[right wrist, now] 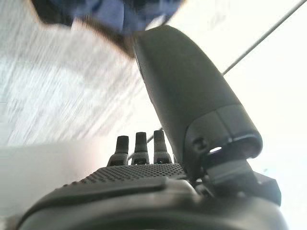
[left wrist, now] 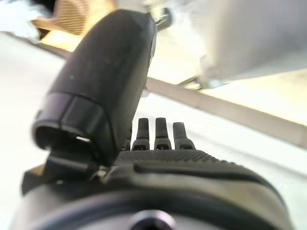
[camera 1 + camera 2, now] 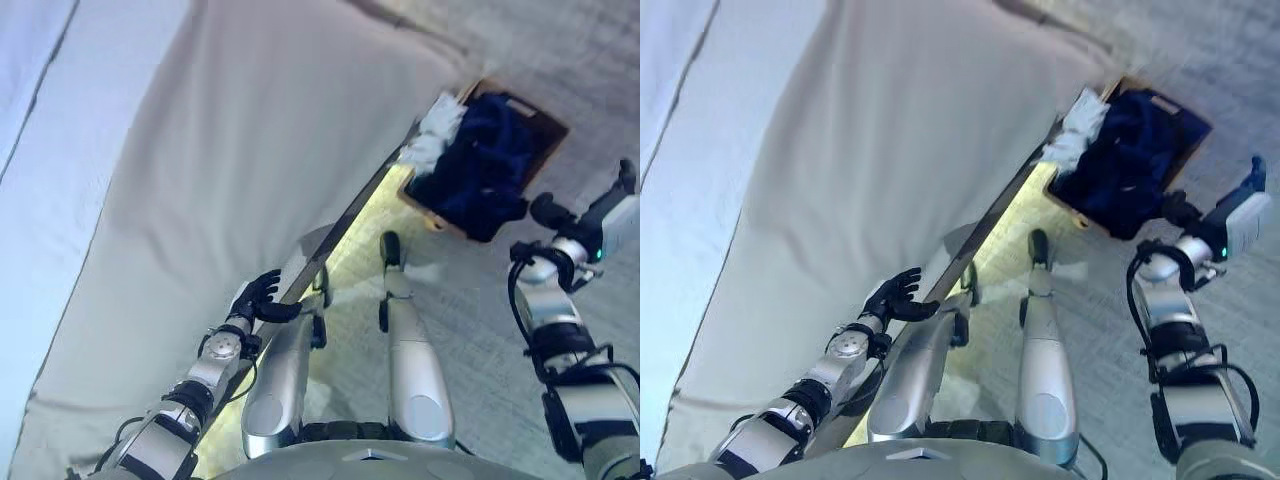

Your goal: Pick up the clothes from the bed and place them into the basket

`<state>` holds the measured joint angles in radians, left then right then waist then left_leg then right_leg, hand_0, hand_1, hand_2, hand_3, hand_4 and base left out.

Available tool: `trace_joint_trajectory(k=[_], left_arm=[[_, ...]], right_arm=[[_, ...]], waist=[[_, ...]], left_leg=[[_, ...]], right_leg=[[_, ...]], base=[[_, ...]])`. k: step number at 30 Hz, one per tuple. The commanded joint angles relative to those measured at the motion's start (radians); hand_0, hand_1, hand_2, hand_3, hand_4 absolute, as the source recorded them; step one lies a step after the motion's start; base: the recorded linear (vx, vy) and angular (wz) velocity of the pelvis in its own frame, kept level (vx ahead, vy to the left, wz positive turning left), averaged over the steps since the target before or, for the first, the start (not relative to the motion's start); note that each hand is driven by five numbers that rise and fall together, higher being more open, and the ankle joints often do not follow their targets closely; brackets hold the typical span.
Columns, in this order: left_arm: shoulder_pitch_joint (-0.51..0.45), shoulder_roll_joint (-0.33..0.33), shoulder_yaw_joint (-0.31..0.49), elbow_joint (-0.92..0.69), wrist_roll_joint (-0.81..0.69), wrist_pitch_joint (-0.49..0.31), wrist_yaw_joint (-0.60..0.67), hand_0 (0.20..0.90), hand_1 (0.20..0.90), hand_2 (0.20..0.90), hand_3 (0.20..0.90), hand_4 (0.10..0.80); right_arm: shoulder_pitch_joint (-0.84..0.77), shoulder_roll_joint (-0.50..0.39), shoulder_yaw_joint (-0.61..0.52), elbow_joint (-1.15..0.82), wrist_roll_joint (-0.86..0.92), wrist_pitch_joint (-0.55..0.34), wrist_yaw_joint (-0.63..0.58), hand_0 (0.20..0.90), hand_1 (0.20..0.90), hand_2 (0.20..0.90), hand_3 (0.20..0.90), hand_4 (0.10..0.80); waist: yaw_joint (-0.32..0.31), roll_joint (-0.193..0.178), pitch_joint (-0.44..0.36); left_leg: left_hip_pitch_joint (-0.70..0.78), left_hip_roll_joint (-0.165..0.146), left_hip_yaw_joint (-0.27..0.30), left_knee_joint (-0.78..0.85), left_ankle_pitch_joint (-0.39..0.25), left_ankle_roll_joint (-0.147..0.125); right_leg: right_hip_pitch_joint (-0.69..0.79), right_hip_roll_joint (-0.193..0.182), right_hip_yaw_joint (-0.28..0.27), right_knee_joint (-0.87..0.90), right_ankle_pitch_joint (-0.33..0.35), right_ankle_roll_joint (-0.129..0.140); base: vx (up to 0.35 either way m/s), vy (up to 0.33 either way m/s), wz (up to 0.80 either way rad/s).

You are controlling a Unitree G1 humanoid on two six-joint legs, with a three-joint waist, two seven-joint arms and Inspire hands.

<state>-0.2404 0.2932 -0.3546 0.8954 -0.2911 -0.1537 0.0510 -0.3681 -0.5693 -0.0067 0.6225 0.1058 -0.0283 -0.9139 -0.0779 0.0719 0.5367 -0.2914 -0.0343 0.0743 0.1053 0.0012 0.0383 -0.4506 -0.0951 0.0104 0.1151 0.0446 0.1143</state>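
A brown basket (image 3: 547,124) stands on the floor at the upper right, by the bed's corner. Dark blue clothes (image 3: 480,165) fill it, and a white cloth (image 3: 436,130) hangs over its rim on the bed's side. My right hand (image 3: 548,211) hovers just beside the basket, open and holding nothing; its wrist view shows straight fingers (image 1: 136,146) with the blue clothes (image 1: 120,14) past them. Low at the bed's edge is my left hand (image 3: 262,297), open and holding nothing, its fingers (image 2: 163,134) straight. The sheet shows only smooth pale cloth.
The bed (image 3: 250,150) with its pale sheet fills the left and middle. Its wooden side rail (image 3: 350,222) runs diagonally toward the basket. Grey carpet (image 3: 470,300) lies to the right of the bed.
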Motion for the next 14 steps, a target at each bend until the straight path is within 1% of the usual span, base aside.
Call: trace_joint_trajectory(k=[1,2,3,4,6,7,8,9,11,12,14], left_arm=[[0.084,0.035,0.037,0.048,0.058,0.015,-0.005,0.900,0.900,0.900,0.900,0.800],[0.097,0.027,0.055,0.057,0.075,0.020,-0.011,0.900,0.900,0.900,0.900,0.800],[0.100,0.026,0.057,0.056,0.079,0.025,-0.011,0.900,0.900,0.900,0.900,0.800],[0.108,0.021,0.064,0.060,0.092,0.038,-0.014,0.900,0.900,0.900,0.900,0.800],[0.119,0.014,0.069,0.073,0.110,0.042,-0.022,0.900,0.900,0.900,0.900,0.800],[0.123,0.009,0.068,0.089,0.119,0.049,-0.033,0.900,0.900,0.900,0.900,0.800],[0.126,0.007,0.067,0.099,0.122,0.053,-0.042,0.900,0.900,0.900,0.900,0.800],[0.135,0.005,0.068,0.124,0.127,0.050,-0.058,0.900,0.900,0.900,0.900,0.800],[0.142,0.001,0.074,0.163,0.130,0.051,-0.070,0.900,0.900,0.900,0.900,0.800],[0.145,0.001,0.080,0.175,0.130,0.053,-0.077,0.900,0.900,0.900,0.900,0.800],[0.144,0.005,0.086,0.212,0.124,0.047,-0.092,0.900,0.900,0.900,0.900,0.800]], right_arm=[[0.052,-0.025,-0.051,-0.067,0.014,-0.049,0.065,0.900,0.900,0.900,0.900,0.800],[0.095,-0.008,-0.057,-0.064,0.025,-0.046,0.132,0.900,0.900,0.900,0.900,0.800],[0.102,-0.004,-0.056,-0.063,0.023,-0.044,0.138,0.900,0.900,0.900,0.900,0.800],[0.127,0.009,-0.052,-0.055,0.027,-0.038,0.176,0.900,0.900,0.900,0.900,0.800],[0.159,0.032,-0.043,-0.036,0.080,-0.054,0.306,0.900,0.900,0.900,0.900,0.800],[0.174,0.054,-0.033,-0.027,0.145,-0.070,0.403,0.900,0.900,0.900,0.900,0.800],[0.182,0.066,-0.025,-0.021,0.159,-0.073,0.439,0.900,0.900,0.900,0.900,0.800],[0.200,0.088,-0.012,-0.001,0.193,-0.066,0.541,0.900,0.900,0.900,0.900,0.800],[0.233,0.133,0.024,0.040,0.195,-0.073,0.667,0.900,0.900,0.900,0.900,0.800],[0.245,0.148,0.039,0.056,0.187,-0.074,0.695,0.900,0.900,0.900,0.900,0.800],[0.263,0.179,0.078,0.152,0.181,-0.059,0.821,0.900,0.900,0.900,0.900,0.800]], waist=[[-0.001,-0.081,-0.152],[-0.001,-0.096,-0.195],[0.000,-0.098,-0.202],[0.001,-0.107,-0.235],[0.005,-0.115,-0.282],[0.008,-0.119,-0.312],[0.010,-0.121,-0.325],[0.010,-0.125,-0.351],[0.011,-0.130,-0.385],[0.013,-0.131,-0.394],[0.017,-0.134,-0.410]], left_leg=[[0.050,0.002,0.005,0.068,-0.064,-0.034],[0.093,0.004,0.013,0.053,-0.075,-0.030],[0.102,0.005,0.014,0.048,-0.075,-0.029],[0.138,0.007,0.014,0.030,-0.078,-0.027],[0.194,0.008,0.011,-0.011,-0.077,-0.023],[0.232,0.011,0.009,-0.039,-0.073,-0.022],[0.245,0.013,0.009,-0.045,-0.073,-0.022],[0.272,0.017,0.010,-0.059,-0.074,-0.023],[0.306,0.019,0.011,-0.075,-0.076,-0.019],[0.315,0.019,0.009,-0.078,-0.076,-0.018],[0.337,0.021,0.008,-0.088,-0.076,-0.018]], right_leg=[[0.122,-0.003,-0.007,-0.009,0.055,-0.028],[0.163,-0.003,-0.002,-0.028,0.058,-0.022],[0.172,-0.003,-0.001,-0.032,0.058,-0.022],[0.208,0.000,0.002,-0.047,0.059,-0.019],[0.262,0.005,0.006,-0.068,0.058,-0.015],[0.294,0.008,0.005,-0.078,0.056,-0.013],[0.303,0.008,0.003,-0.077,0.055,-0.013],[0.322,0.010,-0.001,-0.078,0.051,-0.012],[0.347,0.013,-0.002,-0.079,0.044,-0.013],[0.357,0.013,-0.003,-0.079,0.042,-0.014],[0.379,0.015,-0.009,-0.082,0.035,-0.016]], base=[[0.205,0.150,-0.07],[0.140,0.078,0.09],[0.188,0.096,-0.08],[0.164,0.066,-0.32],[0.182,0.098,-0.27],[0.154,0.087,-0.01],[0.184,0.078,0.07],[0.146,0.052,0.03],[0.135,0.048,-0.01],[0.085,0.036,0.05],[0.028,0.026,0.09]])
